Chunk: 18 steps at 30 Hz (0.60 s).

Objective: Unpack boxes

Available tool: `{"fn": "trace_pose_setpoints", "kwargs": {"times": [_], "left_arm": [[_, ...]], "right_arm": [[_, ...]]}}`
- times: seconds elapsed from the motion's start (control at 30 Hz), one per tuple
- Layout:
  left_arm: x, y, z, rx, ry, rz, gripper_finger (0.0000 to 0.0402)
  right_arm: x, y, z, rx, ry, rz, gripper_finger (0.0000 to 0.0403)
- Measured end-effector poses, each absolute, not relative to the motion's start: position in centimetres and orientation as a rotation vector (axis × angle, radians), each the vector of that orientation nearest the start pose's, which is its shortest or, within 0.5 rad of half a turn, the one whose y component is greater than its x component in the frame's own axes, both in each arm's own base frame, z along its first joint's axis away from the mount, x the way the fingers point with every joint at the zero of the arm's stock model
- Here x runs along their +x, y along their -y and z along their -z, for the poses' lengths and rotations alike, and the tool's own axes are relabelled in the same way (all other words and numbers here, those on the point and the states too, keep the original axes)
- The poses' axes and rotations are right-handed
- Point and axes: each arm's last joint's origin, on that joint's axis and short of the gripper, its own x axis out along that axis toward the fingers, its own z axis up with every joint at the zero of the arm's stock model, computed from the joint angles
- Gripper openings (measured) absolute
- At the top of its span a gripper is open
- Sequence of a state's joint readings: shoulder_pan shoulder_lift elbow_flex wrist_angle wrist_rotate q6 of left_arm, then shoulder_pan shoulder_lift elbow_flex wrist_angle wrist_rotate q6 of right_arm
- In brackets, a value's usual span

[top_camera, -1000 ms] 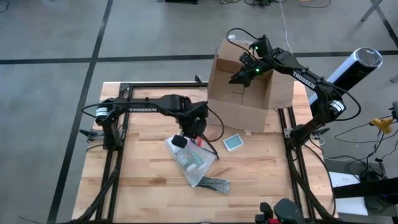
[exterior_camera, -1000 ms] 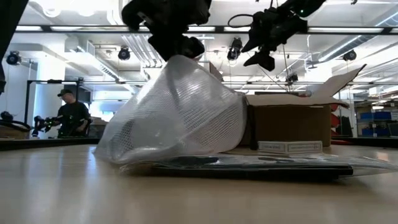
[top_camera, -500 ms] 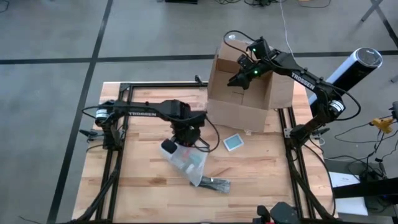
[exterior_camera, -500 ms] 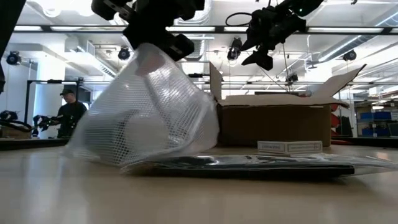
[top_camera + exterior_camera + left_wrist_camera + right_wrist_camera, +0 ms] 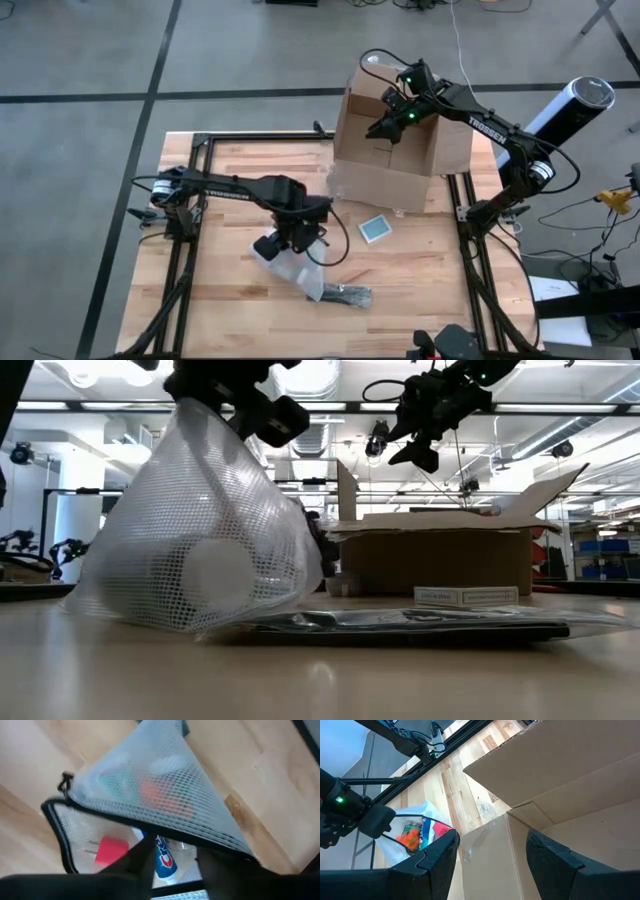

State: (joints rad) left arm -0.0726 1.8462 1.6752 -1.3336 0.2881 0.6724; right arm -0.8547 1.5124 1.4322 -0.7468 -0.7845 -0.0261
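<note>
Seeing my left gripper [image 5: 291,243] over mesh pouch [image 5: 290,262] mid-tabletop, grip unclear; right gripper [image 5: 384,126] parted above cardboard box [image 5: 385,150], far edge.

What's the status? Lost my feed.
Left gripper over mesh pouch mid-table, fingers around its top edge. Right gripper open, above open cardboard box. Small card beside box; nothing blocking.

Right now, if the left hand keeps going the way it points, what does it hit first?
The mesh pouch: the left hand points down right at its rim, with the wooden table underneath. Contact looks immediate, though depth is unclear.
</note>
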Motion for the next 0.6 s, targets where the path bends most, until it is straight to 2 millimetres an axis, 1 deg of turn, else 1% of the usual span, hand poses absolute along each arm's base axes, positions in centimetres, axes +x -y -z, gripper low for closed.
{"fn": "trace_pose_setpoints", "kwargs": {"times": [0.17, 0.23, 0.3, 0.37, 0.47, 0.6], "left_arm": [[34.9, 3.5, -28.0, 0.335, -1.338, 0.751, 0.0209], [34.9, 3.0, -28.1, 0.320, -1.363, 0.667, 0.0238], [34.7, 2.1, -28.5, 0.328, -1.382, 0.562, 0.0258], [34.5, 1.0, -29.0, 0.322, -1.386, 0.468, 0.0268], [34.5, -1.1, -29.9, 0.285, -1.354, 0.310, 0.0270], [35.2, -4.5, -30.3, 0.260, -1.262, 0.135, 0.0258]], "right_arm": [[22.1, 22.3, -34.2, 0.579, -0.565, 0.059, 0.0208], [22.1, 22.2, -34.2, 0.586, -0.570, 0.053, 0.0208], [22.3, 21.9, -34.1, 0.597, -0.577, 0.026, 0.0208], [22.5, 21.3, -34.1, 0.604, -0.579, -0.038, 0.0208], [23.3, 20.0, -33.9, 0.583, -0.602, -0.128, 0.0208], [24.5, 18.3, -33.7, 0.512, -0.665, -0.155, 0.0208]]}}
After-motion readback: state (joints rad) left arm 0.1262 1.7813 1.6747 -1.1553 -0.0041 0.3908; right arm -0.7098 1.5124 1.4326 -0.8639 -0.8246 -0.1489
